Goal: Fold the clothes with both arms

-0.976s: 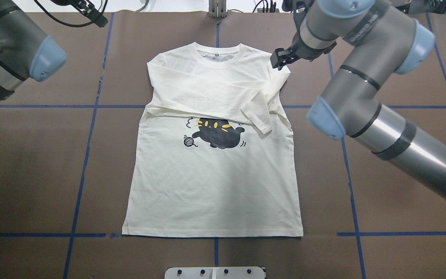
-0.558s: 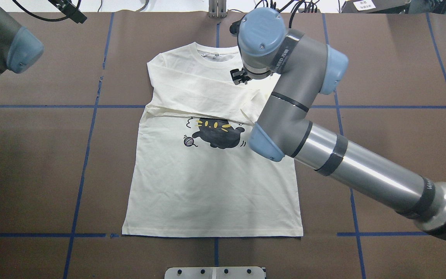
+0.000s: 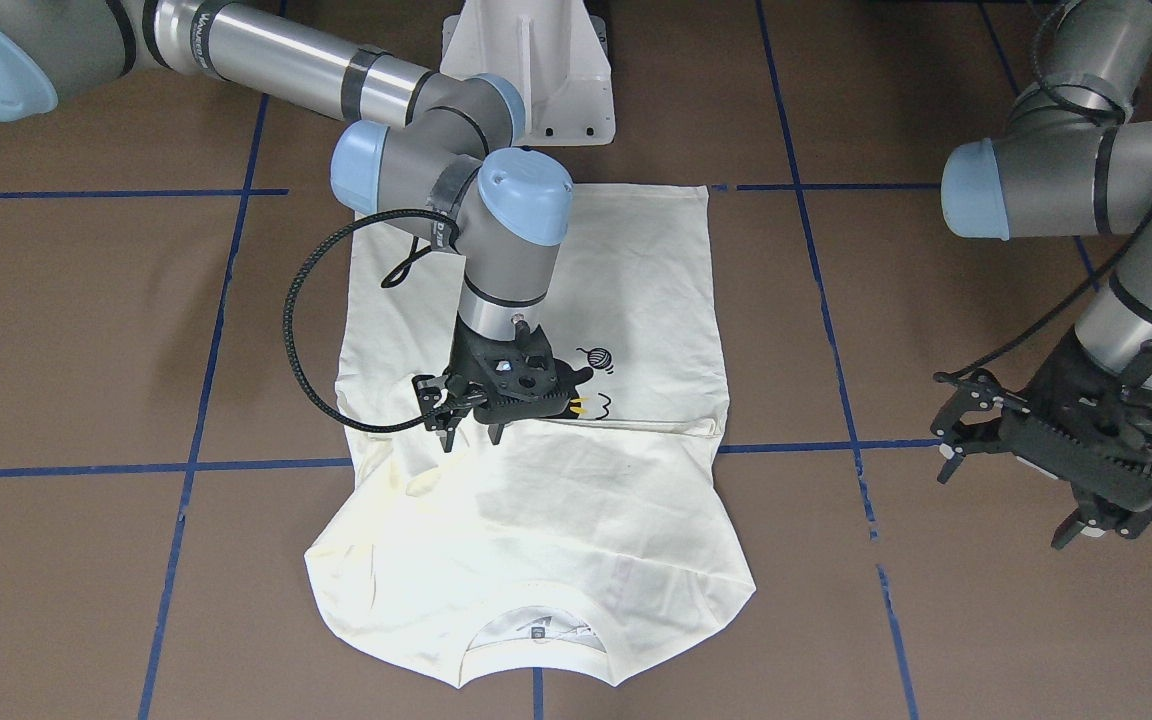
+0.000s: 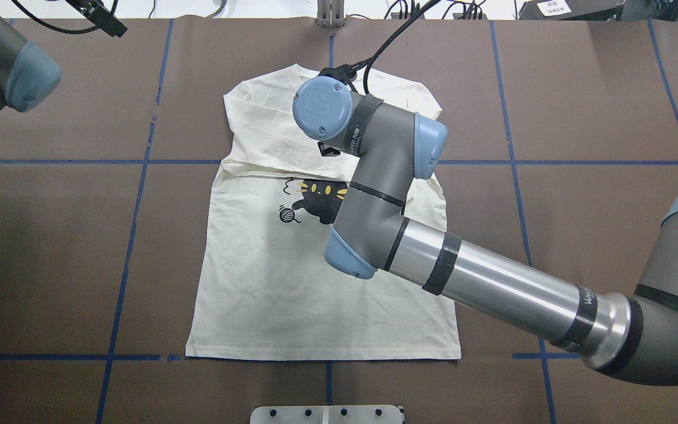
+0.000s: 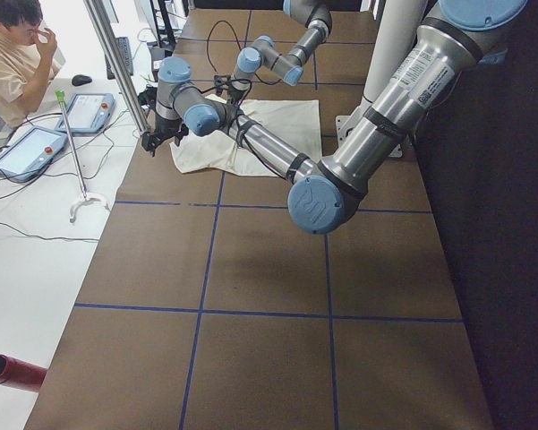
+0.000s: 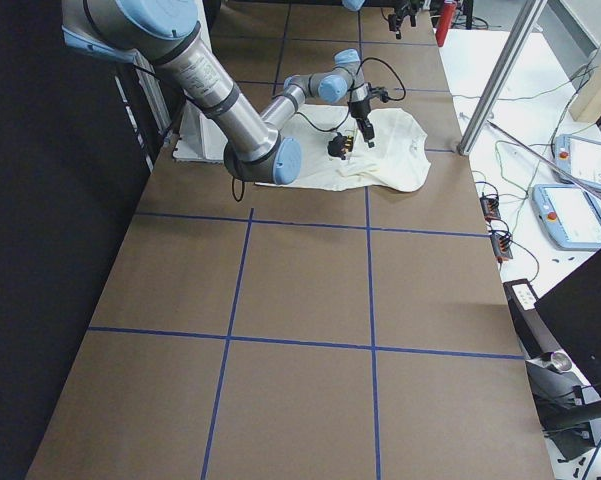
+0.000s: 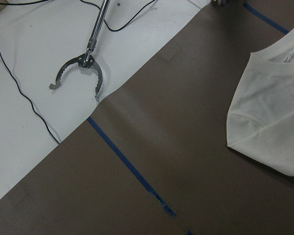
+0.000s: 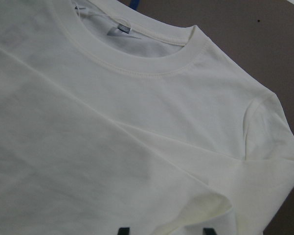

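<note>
Grey-metal arms with silver forearm tubes, light-blue joint caps, black bands and black cables.

a brown paper-covered tabletop carries a grid of blue tape lines. at one long edge stands a white metal pedestal on a bolted base plate. along the opposite side runs a white surface. on it lies a long silver metal grabber tool, its toothed claw spread, just off the tabletop's edge, with thin black cables looping near it. two grey-framed tablet pendants rest there too, beside a slanted aluminium post. a person in a beige shirt sits behind them, one hand raised to the head. a red cylinder shows at the near corner, partly cut off.
</note>
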Robot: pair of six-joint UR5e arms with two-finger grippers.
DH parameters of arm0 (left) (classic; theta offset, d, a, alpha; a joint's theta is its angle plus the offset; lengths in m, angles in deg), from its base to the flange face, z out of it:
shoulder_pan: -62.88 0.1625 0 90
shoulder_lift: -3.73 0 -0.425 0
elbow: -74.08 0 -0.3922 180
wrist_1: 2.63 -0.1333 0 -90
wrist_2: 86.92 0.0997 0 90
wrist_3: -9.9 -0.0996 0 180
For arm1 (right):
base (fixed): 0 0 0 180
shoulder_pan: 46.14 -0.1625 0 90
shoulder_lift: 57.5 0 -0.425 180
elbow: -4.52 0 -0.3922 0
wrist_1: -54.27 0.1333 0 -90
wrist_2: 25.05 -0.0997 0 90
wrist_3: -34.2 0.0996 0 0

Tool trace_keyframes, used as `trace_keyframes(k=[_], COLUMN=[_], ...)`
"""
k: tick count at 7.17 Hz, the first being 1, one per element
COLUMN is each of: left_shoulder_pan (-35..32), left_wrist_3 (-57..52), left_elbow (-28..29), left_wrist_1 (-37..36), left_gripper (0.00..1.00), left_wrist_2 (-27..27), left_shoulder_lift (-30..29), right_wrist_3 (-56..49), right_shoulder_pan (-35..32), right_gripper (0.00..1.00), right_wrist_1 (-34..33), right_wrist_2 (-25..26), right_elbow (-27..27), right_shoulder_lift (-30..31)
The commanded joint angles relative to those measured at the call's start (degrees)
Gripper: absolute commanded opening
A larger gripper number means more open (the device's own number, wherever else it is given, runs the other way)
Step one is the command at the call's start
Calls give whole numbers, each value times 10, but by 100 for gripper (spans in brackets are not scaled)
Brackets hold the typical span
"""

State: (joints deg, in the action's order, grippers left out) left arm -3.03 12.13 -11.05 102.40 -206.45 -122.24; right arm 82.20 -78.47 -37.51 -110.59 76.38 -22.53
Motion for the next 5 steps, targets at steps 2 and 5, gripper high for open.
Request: trace_keyframes(k=[2, 5], left_shoulder_pan=[0, 1], left_wrist_3=[1, 4], left_elbow=[0, 0], left_wrist_1=[0, 0], left_gripper=[100, 100], left_wrist_2=[-1, -1], left_shoulder_lift=[0, 1], right_wrist_3=[-11, -13], right_shoulder_pan=[16, 24], right_gripper=[55, 54], right_wrist_1=[1, 1], right_wrist_2=[35, 39], right_elbow=[-32, -38], right_shoulder_lift=[0, 3])
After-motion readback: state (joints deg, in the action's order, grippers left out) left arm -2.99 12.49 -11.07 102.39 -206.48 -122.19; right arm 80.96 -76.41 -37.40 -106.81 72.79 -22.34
